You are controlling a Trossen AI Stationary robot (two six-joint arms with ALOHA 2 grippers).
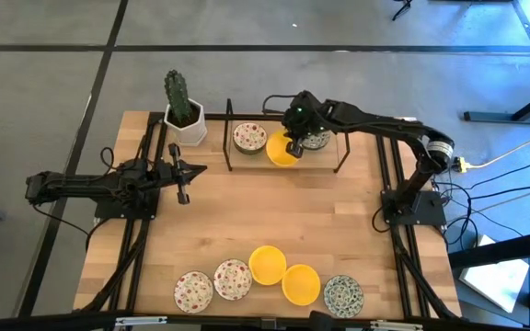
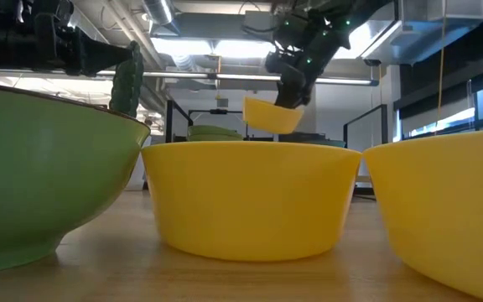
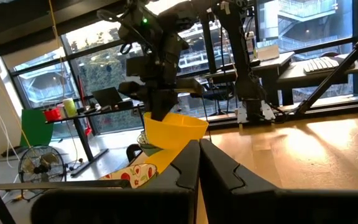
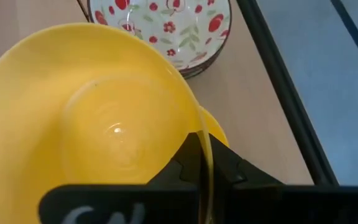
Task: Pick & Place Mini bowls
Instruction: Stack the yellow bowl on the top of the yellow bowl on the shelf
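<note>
The yellow mini bowl (image 1: 282, 153) hangs tilted above the far middle of the tabletop (image 1: 274, 216), inside the black wire rack (image 1: 340, 154); my right claw (image 1: 294, 145) is clenched on its rim, one finger inside and one outside; just beside it sits a red-speckled bowl (image 1: 249, 137), with a blue-green bowl (image 1: 316, 139) on its other side; five more bowls line the near edge, two of them yellow (image 1: 267, 264); my left claw (image 1: 183, 173) waits closed and empty at the left side, near the cactus pot (image 1: 185, 122).
</note>
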